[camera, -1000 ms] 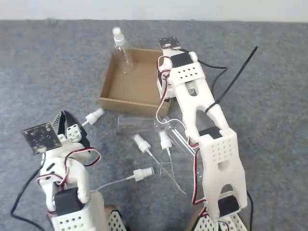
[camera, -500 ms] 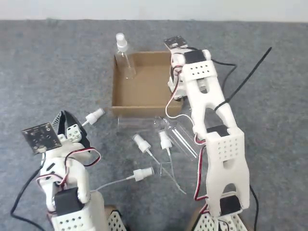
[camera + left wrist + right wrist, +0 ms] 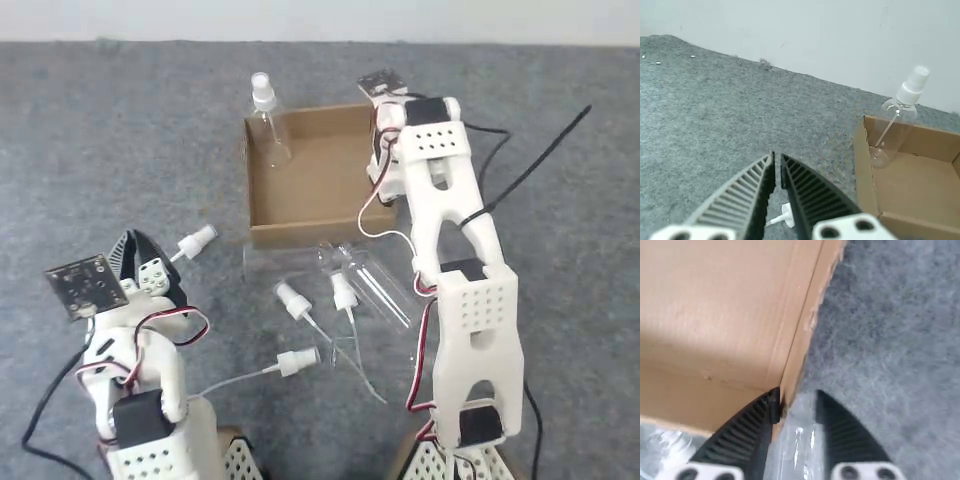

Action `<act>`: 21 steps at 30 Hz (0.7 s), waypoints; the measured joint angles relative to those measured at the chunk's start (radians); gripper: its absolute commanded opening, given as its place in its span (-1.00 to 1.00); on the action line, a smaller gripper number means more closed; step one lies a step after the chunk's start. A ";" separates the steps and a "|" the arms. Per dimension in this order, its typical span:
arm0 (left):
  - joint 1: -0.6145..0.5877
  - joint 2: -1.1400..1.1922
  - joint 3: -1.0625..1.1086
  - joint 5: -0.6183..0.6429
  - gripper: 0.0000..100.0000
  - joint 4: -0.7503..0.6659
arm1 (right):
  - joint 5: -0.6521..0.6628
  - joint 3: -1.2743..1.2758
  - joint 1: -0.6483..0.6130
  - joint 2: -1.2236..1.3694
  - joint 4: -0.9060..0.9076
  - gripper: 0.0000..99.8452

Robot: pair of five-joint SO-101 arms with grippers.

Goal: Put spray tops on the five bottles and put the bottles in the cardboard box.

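Currently your right jaws stand apart astride the box's (image 3: 300,232) corner wall, likely to shift it closer. Your left jaws, nearly together and empty, hover over a loose top (image 3: 784,219). One capped bottle (image 3: 270,130) leans inside the box; bare bottles (image 3: 375,285) lie on the tabletop (image 3: 120,130).

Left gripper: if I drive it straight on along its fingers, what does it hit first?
Probably bare carpet: the left gripper aims at open floor beside the cardboard box. A spray top lies close by its fingers and might be clipped; depth is unclear.
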 measured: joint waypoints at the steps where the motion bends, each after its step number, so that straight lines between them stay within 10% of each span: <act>1: 0.000 0.000 0.000 0.000 -0.97 0.000 | 0.000 -0.021 0.002 0.000 0.025 -0.69; 21: 0.000 0.000 0.000 0.000 -0.97 0.000 | 0.003 -0.006 0.002 -0.126 0.104 -0.69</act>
